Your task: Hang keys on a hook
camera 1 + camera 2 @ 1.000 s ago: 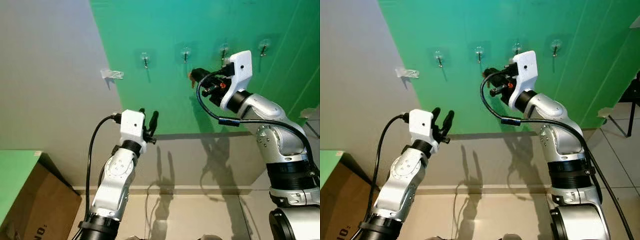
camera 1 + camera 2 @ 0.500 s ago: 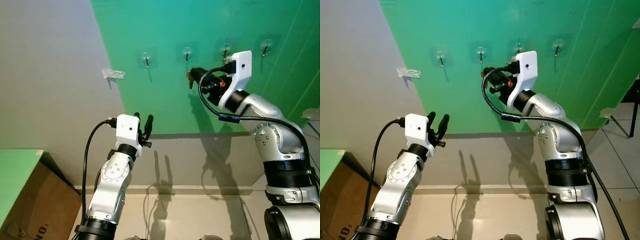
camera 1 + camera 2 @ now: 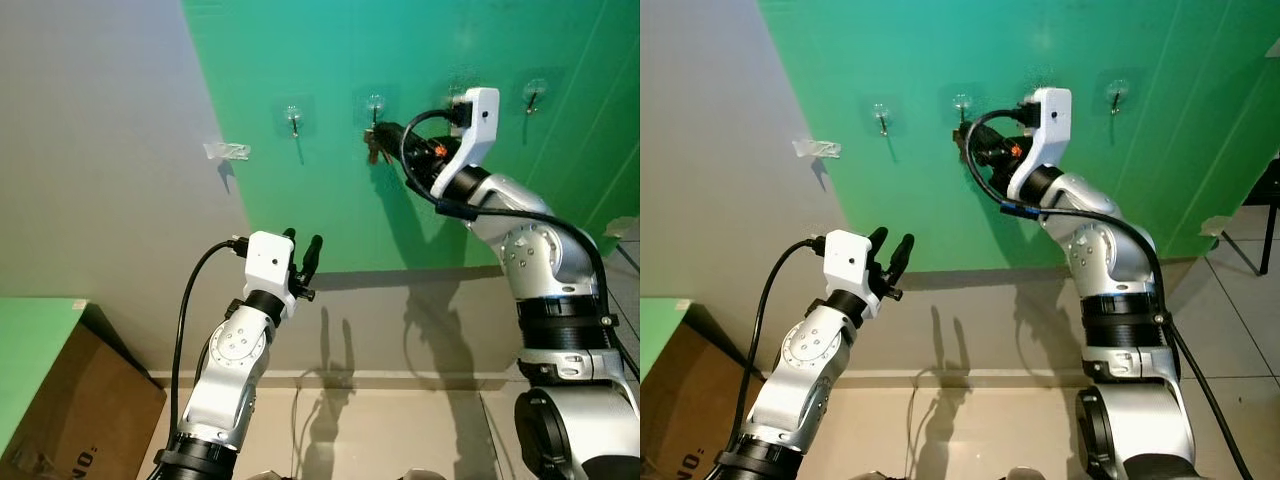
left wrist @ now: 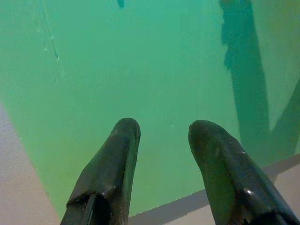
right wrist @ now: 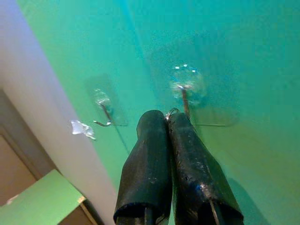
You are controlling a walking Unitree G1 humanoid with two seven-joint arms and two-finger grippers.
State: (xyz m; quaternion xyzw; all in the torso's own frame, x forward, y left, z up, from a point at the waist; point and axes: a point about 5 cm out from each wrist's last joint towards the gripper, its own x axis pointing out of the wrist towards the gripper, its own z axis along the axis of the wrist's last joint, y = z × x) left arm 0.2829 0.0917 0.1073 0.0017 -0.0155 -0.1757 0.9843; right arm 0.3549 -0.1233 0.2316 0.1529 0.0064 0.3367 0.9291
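Observation:
My right gripper [image 3: 373, 136] is raised against the green wall panel, shut on the keys [image 3: 372, 152], a small dark bunch hanging just below its tips. It sits right under the second hook from the left [image 3: 375, 103]. In the right wrist view the two fingers [image 5: 154, 136] are pressed together, and a thin metal key ring [image 5: 171, 112] pokes out at their tips, touching or almost touching that hook [image 5: 184, 96]. My left gripper [image 3: 303, 241] is held lower, in front of the panel's bottom edge, open and with nothing in it.
The green panel carries several clear stick-on hooks in a row, one at the left [image 3: 292, 118] and one at the far right [image 3: 532, 93]. A scrap of tape [image 3: 226, 150] sticks to the grey wall. A cardboard box [image 3: 75, 420] stands at lower left.
My right gripper has moved up and to the left with the keys, closing on the second hook. The left arm has shifted slightly and still points toward the wall.

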